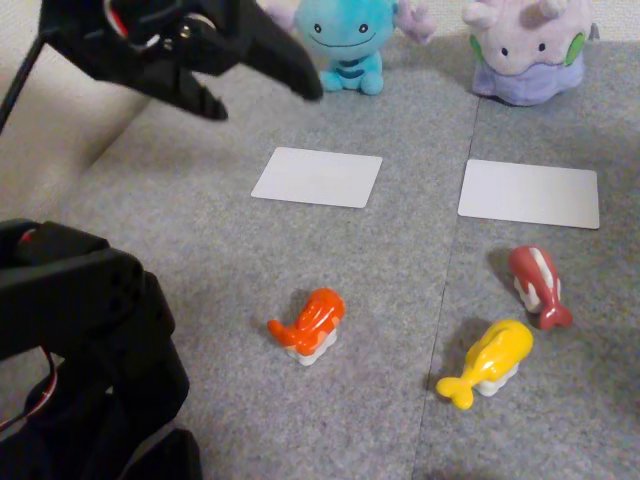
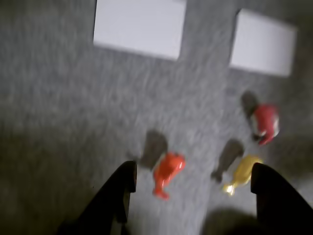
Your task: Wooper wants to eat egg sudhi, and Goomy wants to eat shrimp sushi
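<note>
**Wrist view: jaws part open above three sushi, none picked yet**

Wrist view has the gripper [image 2: 193,183] hanging high over the grey mat [image 2: 58,98], fingers partly apart and holding nothing. Between them sit the orange shrimp sushi [image 2: 167,172] and, nearer the right finger, the yellow egg sushi [image 2: 243,170]. A red sushi [image 2: 265,124] lies further out, beyond the yellow one. The picture is blurred, so fine detail is lost.

From the fixed view, Wooper [image 1: 350,42] sits at the back behind the left white card [image 1: 317,177], and Goomy [image 1: 525,52] sits behind the right white card [image 1: 530,193]. The egg piece [image 1: 488,362] lies on the right side, the shrimp piece [image 1: 309,325] left of it, so each probably has to cross over to the opposite card.

Judging by the framing, the shrimp looks the likelier first target. A good descent would centre it between the fingers, then close across its narrow width, not along its length, low on the body near the white rice base. The tail looks a poor handhold. The arm should lift clear before swinging right, to keep off the yellow piece.
</note>
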Action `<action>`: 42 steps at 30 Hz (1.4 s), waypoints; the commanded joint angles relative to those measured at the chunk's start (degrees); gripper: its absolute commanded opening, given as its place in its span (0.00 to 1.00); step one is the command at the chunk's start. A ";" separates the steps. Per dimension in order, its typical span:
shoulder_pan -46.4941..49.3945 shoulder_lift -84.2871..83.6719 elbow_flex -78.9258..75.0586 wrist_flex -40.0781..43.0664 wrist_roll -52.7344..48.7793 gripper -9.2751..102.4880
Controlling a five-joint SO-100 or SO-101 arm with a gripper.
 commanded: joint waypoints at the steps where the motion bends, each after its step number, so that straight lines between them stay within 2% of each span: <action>1: 0.26 -6.33 -4.39 3.87 -2.11 0.33; 6: 3.52 -12.57 -4.66 7.38 -6.68 0.33; 13: 17.49 -18.63 -3.96 6.94 -23.38 0.33; 19: 23.03 -27.16 -3.87 6.24 -29.88 0.33; 30: 26.72 -47.11 -3.78 -8.00 -23.20 0.33; 42: 26.46 -46.67 -3.69 -8.44 -21.36 0.33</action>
